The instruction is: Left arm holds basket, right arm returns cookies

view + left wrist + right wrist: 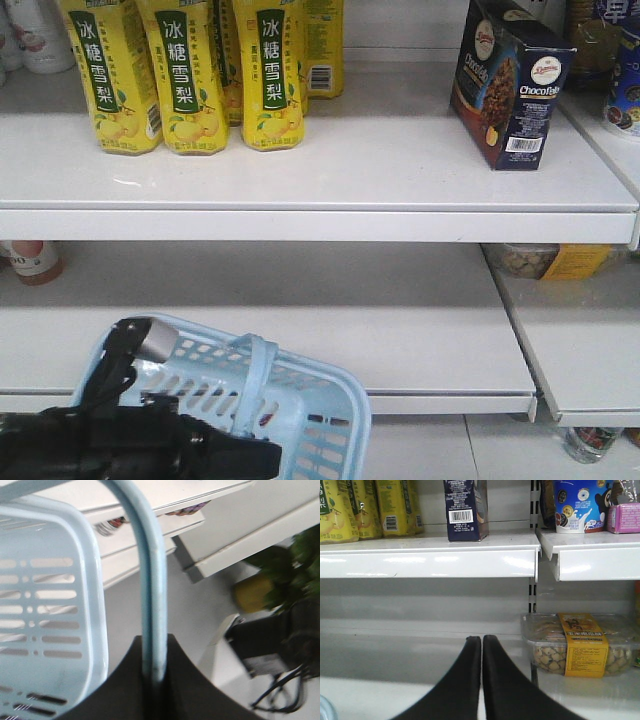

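The cookies (512,85) stand upright on the upper shelf (320,185), to the right of the yellow cartons (195,75) and well apart from them, so the returning part of the task looks done. The right gripper (481,645) is empty, its two black fingers pressed together, hanging low in front of the shelves with the box well above it. The left gripper (152,672) is clamped on the handle (150,580) of the basket (250,390), which hangs tilted at the near left, in front of the lower shelf; as far as the front view shows, nothing lies in it. What seems left is only to draw the right arm back while the left goes on holding. The front view shows the box and basket together, but not the right arm. The right wrist view adds the box's barcode side, a clear tub of snacks (577,642) on the lower shelf and a blue cup (577,505) further right. The left wrist view alone shows the grip on the handle.
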`<state>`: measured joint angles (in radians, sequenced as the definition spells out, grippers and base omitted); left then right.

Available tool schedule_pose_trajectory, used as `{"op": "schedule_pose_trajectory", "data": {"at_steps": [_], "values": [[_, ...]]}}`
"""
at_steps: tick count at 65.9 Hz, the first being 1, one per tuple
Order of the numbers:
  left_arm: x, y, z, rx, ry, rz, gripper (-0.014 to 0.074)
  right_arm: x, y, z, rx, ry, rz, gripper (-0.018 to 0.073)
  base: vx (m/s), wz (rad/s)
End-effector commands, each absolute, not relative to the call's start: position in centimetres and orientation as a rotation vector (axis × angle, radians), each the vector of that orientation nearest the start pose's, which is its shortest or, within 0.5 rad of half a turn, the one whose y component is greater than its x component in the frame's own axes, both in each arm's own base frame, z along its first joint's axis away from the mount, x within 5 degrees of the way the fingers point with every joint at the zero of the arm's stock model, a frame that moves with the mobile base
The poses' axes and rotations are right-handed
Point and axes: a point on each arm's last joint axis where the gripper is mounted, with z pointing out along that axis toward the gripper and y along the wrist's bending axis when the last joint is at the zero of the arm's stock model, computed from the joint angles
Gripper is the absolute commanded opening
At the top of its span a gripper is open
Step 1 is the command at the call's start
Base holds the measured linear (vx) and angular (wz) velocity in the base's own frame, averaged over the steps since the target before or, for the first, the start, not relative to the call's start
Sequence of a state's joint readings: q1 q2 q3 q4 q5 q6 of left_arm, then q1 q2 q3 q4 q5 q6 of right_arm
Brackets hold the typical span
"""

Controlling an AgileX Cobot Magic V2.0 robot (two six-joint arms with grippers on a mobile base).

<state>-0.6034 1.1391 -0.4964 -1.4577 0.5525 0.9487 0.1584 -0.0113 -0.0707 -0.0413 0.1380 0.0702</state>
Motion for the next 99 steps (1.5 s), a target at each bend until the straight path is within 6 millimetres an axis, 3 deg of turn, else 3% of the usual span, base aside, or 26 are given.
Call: {"op": "schedule_pose_trajectory", "data": {"at_steps": [1, 9, 19, 30, 48, 80, 99], "values": [[13.3, -14.3, 26.1, 0.595, 2.141, -1.038, -0.0006, 4.8, 0.7, 24.1, -0.089, 1.436, 0.150, -0.0008, 0.00, 0.00], [12.5, -12.9, 27.2, 0.711, 2.035, -0.861, -0.0006, 4.8, 0.7, 24.1, -0.089, 1.436, 0.150, -0.0008, 0.00, 0.00], [11.9, -11.2, 27.8, 0.639, 2.011, -0.729, -0.0006, 4.8, 0.7, 24.1, -0.089, 1.436, 0.150, -0.0008, 0.00, 0.00], [10.7, -8.7, 25.3, 0.470, 2.016, -0.633, -0.0006, 4.8, 0.7, 24.1, -0.089, 1.436, 0.150, -0.0008, 0.00, 0.00], [8.4, -5.7, 22.6, 0.342, 1.773, -0.584, -0.0006, 4.8, 0.7, 24.1, -0.089, 1.436, 0.150, -0.0008, 0.00, 0.00], [6.4, -2.3, 19.6, 0.201, 1.610, -0.347, -0.0006, 4.8, 0.7, 24.1, -0.089, 1.436, 0.150, -0.0008, 0.00, 0.00], [5.8, -1.2, 19.3, 0.079, 1.595, -0.227, -0.0006, 4.8, 0.7, 24.1, -0.089, 1.436, 0.150, -0.0008, 0.00, 0.00]]}}
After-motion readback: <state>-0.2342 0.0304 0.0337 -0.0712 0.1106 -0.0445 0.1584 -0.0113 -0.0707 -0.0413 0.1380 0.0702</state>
